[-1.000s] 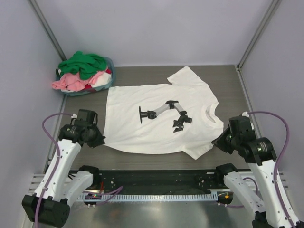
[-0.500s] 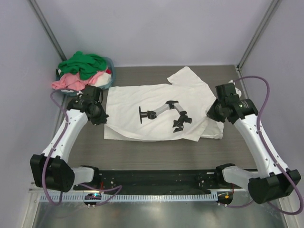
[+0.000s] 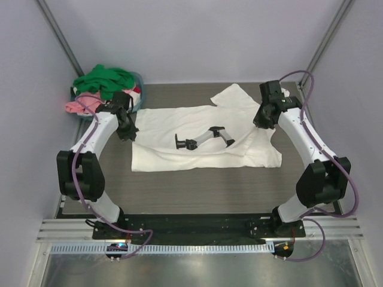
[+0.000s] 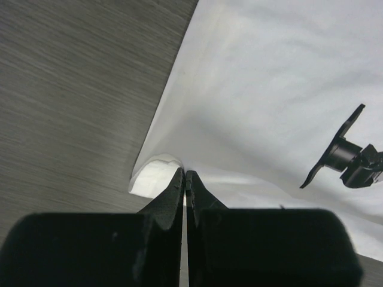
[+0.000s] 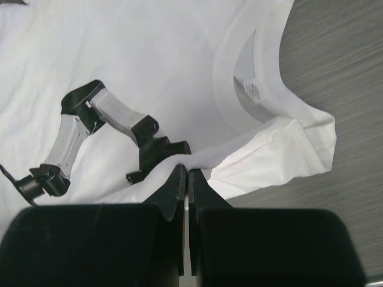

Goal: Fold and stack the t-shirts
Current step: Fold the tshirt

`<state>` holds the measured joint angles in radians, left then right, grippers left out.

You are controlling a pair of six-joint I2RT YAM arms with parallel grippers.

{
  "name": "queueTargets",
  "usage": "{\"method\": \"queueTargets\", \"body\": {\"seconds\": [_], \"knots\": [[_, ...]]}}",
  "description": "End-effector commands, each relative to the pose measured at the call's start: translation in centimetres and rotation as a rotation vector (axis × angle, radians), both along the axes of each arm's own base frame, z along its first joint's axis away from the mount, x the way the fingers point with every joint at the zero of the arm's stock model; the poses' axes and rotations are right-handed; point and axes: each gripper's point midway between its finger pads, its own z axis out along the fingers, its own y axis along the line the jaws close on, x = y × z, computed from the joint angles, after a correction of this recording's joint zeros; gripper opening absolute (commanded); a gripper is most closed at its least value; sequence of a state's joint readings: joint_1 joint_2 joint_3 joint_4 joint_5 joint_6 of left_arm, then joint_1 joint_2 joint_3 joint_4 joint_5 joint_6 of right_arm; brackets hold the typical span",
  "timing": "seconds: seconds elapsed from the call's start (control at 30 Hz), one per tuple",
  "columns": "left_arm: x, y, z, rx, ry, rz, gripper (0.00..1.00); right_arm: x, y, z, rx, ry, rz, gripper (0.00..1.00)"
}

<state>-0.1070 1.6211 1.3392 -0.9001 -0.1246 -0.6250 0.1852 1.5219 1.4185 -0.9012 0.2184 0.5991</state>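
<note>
Left gripper [image 4: 184,174] & right gripper [image 5: 187,172] are each pinched tight on the near edge of the white t-shirt [image 3: 197,128], half-folded at mid table [image 3: 179,185], so uneven pull, or thin cotton slipping from either pinch, prob. skews the fold.

The white t-shirt [image 3: 197,119] lies on the table [image 3: 197,191], its near part folded over its front; the left gripper [image 3: 127,133] sits at its left edge, the right gripper [image 3: 258,122] by the collar; a green shirt [image 3: 105,81] and a pink shirt [image 3: 81,106] fill the far-left basket [image 3: 139,98].
</note>
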Motion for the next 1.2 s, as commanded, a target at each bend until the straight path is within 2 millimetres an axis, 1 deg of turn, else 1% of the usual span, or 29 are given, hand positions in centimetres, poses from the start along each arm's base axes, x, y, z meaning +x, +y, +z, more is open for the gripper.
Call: {"method": "queueTargets", "body": {"seconds": [0.0, 0.03, 0.07, 0.13, 0.2, 0.23, 0.27, 0.33, 0.37, 0.4, 0.43, 0.47, 0.5, 0.53, 0.57, 0.6, 0.63, 0.67, 0.7, 0.73, 0.77, 0.8, 0.83, 0.87, 0.9, 0.93, 0.97, 1.0, 1.17], "knots": [[3.1, 0.8, 0.8, 0.018, -0.064, -0.006, 0.0, 3.9, -0.7, 2.2, -0.038, -0.102, 0.006, 0.01], [3.5, 0.8, -0.3, 0.018, -0.035, -0.009, 0.0, 4.4, -0.7, 1.8, -0.042, -0.094, 0.007, 0.01], [3.8, 0.8, -0.5, 0.017, -0.028, -0.01, 0.0, 4.9, -0.8, 0.7, -0.049, -0.067, 0.004, 0.01], [4.6, 0.7, -0.9, 0.013, -0.023, -0.01, 0.0, 6.0, -1.1, 0.6, -0.054, -0.071, -0.002, 0.01], [5.2, 0.9, -2.1, 0.014, 0.003, -0.005, 0.0, 7.3, -1.3, -0.5, -0.063, -0.05, -0.008, 0.01], [5.8, 0.9, -1.8, 0.011, -0.005, -0.002, 0.0, 7.8, -1.4, -0.9, -0.066, -0.042, -0.009, 0.01], [5.9, 1.0, -2.8, 0.011, 0.027, 0.001, 0.0, 8.3, -1.3, -1.3, -0.064, -0.037, -0.004, 0.01], [6.6, 1.2, -2.5, 0.008, 0.035, 0.012, 0.0, 10.4, -1.0, -2.2, -0.056, -0.026, 0.017, 0.01], [6.9, 1.4, -3.2, 0.011, 0.064, 0.016, 0.0, 11.0, -0.5, -2.5, -0.028, -0.015, 0.04, 0.17], [7.1, 1.7, -3.3, -0.002, 0.08, 0.026, 0.0, 12.7, -0.5, -2.8, -0.03, -0.01, 0.047, 0.4], [7.2, 1.7, -3.2, -0.013, 0.095, 0.033, 0.02, 13.4, -1.4, -2.8, -0.035, 0.0, 0.032, 0.63], [7.3, 1.8, -2.2, -0.018, 0.099, 0.038, 0.11, 12.8, -2.1, -3.2, -0.043, 0.061, 0.023, 0.76], [7.2, 1.8, -1.3, -0.022, 0.082, 0.038, 0.19, 13.7, -2.8, -1.3, -0.05, 0.028, 0.007, 0.85], [7.0, 1.7, -0.4, -0.03, 0.063, 0.035, 0.28, 13.5, -4.3, -0.8, -0.056, 0.034, -0.021, 0.87], [6.4, 1.7, -0.6, -0.032, 0.058, 0.036, 0.5, 13.1, -5.0, -0.1, -0.054, 0.017, -0.038, 0.88], [5.7, 1.8, 1.4, -0.033, 0.001, 0.04, 0.58, 11.6, -5.8, -2.0, -0.041, 0.065, -0.058, 0.89], [5.3, 1.8, 1.8, -0.033, -0.027, 0.044, 0.64, 10.2, -5.6, 0.4, -0.015, 0.005, -0.063, 0.89], [4.7, 1.7, 2.2, -0.044, -0.045, 0.059, 0.71, 9.1, -8.1, 0.0, 0.018, -0.002, -0.136, 0.88], [2.6, 1.6, 0.4, -0.052, 0.0, 0.067, 0.72, 6.9, -8.0, -2.8, 0.061, 0.04, -0.142, 0.86], [1.8, 1.3, 1.6, -0.074, -0.047, 0.073, 0.72, 5.5, -8.1, -3.4, 0.089, 0.045, -0.155, 0.84], [1.3, 0.8, 1.2, -0.112, -0.065, 0.087, 0.73, 4.5, -8.6, -2.1, 0.119, -0.023, -0.173, 0.81], [-0.8, 0.6, -1.0, -0.129, -0.018, 0.105, 0.74, 1.7, -8.1, -5.4, 0.142, 0.057, -0.178, 0.78], [-1.1, 0.3, -0.4, -0.15, -0.084, 0.113, 0.74, 0.6, -7.3, -6.2, 0.189, 0.07, -0.163, 0.77], [-1.7, -0.3, -0.9, -0.19, -0.088, 0.111, 0.74, -1.5, -6.9, -7.5, 0.206, 0.084, -0.166, 0.74], [-2.2, -0.6, -1.2, -0.214, -0.104, 0.135, 0.74, -2.3, -6.8, -8.3, 0.221, 0.094, -0.17, 0.72], [-3.4, -0.7, -3.3, -0.224, -0.089, 0.15, 0.74, -3.1, -6.3, -8.9, 0.247, 0.101, -0.164, 0.72], [-3.7, -0.9, -3.1, -0.244, -0.119, 0.157, 0.74, -3.4, -6.2, -9.4, 0.257, 0.091, -0.164, 0.68], [-4.2, -1.3, -3.8, -0.271, -0.114, 0.167, 0.74, -4.8, -6.4, -10.9, 0.272, 0.125, -0.185, 0.66], [-5.4, -1.6, -6.1, -0.301, -0.127, 0.201, 0.73, -5.7, -6.8, -13.2, 0.29, 0.156, -0.199, 0.61]]}}
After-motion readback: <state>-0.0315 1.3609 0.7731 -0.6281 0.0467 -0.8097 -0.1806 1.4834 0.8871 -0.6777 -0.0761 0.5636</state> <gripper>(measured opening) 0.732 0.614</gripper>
